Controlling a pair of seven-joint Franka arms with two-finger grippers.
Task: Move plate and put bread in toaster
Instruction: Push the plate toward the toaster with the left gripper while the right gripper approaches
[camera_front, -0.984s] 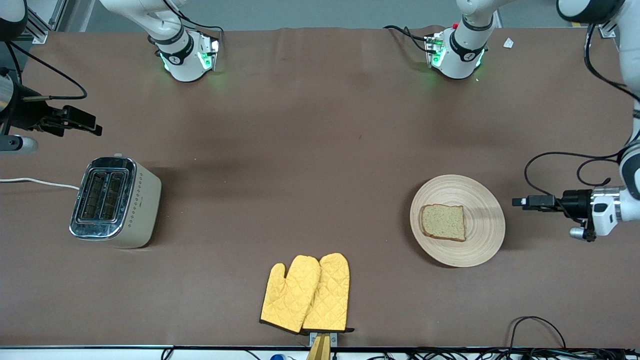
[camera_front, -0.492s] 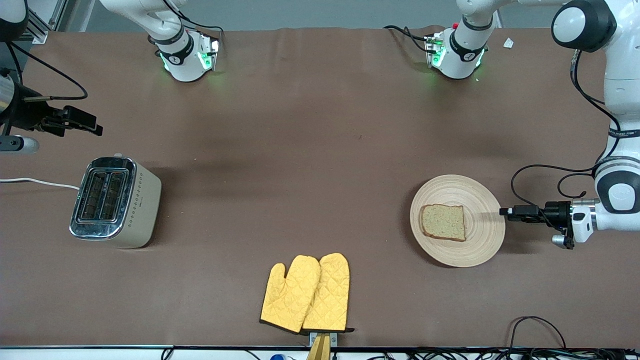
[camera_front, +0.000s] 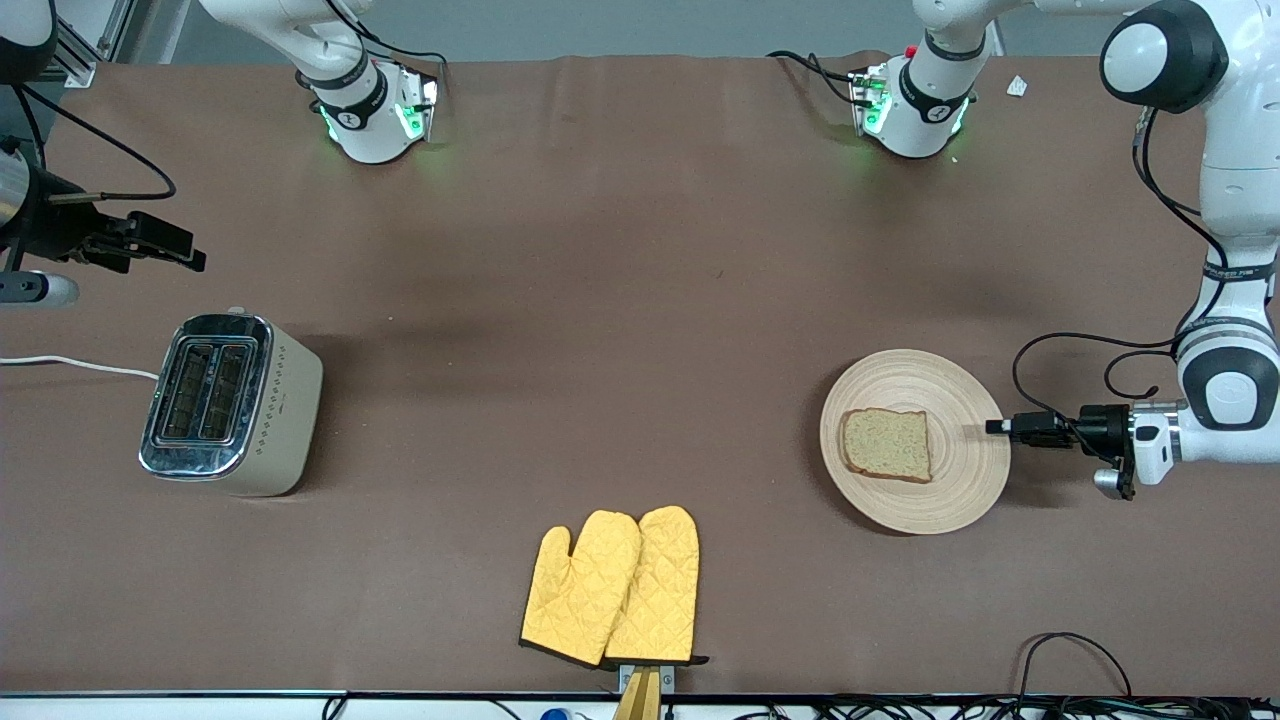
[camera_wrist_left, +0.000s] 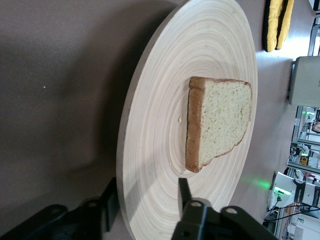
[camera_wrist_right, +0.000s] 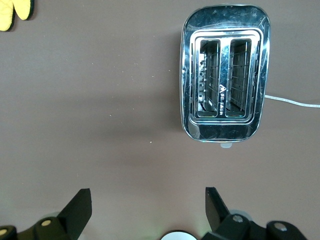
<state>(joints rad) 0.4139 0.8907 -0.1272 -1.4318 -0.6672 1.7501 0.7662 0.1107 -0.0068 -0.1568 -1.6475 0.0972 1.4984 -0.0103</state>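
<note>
The round wooden plate (camera_front: 960, 480) lies toward the left arm's end of the table with the bread (camera_front: 886, 444) flat on it. My left gripper (camera_front: 995, 426) is level with the plate's rim, reaching in sideways. In the left wrist view the plate (camera_wrist_left: 160, 125) and the bread (camera_wrist_left: 220, 120) take up the middle of the frame. My left gripper (camera_wrist_left: 145, 192) straddles the rim, one finger below it and one above the surface without touching. The beige toaster (camera_front: 230, 405) stands toward the right arm's end, slots empty. My right gripper (camera_front: 185, 258) hangs open beside the toaster (camera_wrist_right: 225, 75), its fingers (camera_wrist_right: 80, 205) spread wide.
A pair of yellow oven mitts (camera_front: 612, 587) lies near the table's front edge, midway between plate and toaster. A white cord (camera_front: 80, 365) runs from the toaster off the table's end. Brown cloth covers the table (camera_front: 600, 300).
My left gripper has slid in from the table's end until its fingers straddle the plate's rim, and its jaws have narrowed. Plate, bread and the right arm have not moved.
</note>
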